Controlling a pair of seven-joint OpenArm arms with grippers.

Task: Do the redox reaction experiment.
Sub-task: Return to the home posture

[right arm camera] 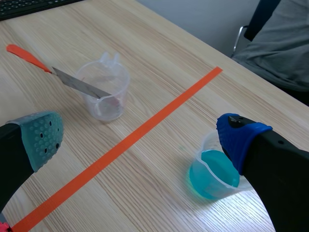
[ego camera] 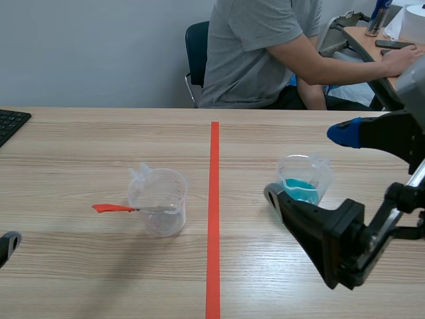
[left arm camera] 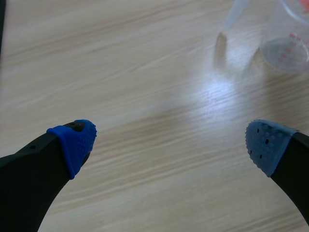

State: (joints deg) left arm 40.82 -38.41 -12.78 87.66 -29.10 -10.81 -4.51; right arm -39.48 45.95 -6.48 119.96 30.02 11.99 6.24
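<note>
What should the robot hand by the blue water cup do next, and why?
Probably the right gripper should lower around the cup of blue liquid and close on it. It stands open with the cup beside one fingertip, not gripped. The clear cup holding the red-handled blade sits across the tape line, seemingly without liquid.

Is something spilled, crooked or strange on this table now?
No spill shows. One oddity: the red-handled blade lies slanted in the clear beaker, its handle sticking out sideways over the rim. The blue-liquid beaker stands upright.
</note>
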